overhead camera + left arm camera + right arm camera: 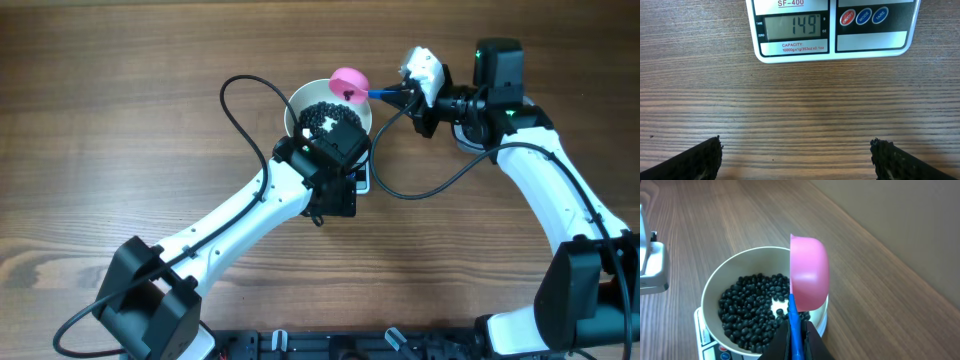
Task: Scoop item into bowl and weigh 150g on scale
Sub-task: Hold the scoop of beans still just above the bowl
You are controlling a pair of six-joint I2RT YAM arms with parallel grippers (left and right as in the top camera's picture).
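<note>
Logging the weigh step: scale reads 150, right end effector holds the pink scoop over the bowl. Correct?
No. The scale reads 149, not 150, as the left wrist view shows. The right end effector does hold the pink scoop over the bowl.

Looking like a robot lab.
Cabled left arm (240, 215) and right arm (560, 190) are sitting at a wood-grain table (100, 100), plain wall (900, 210) behind.
</note>
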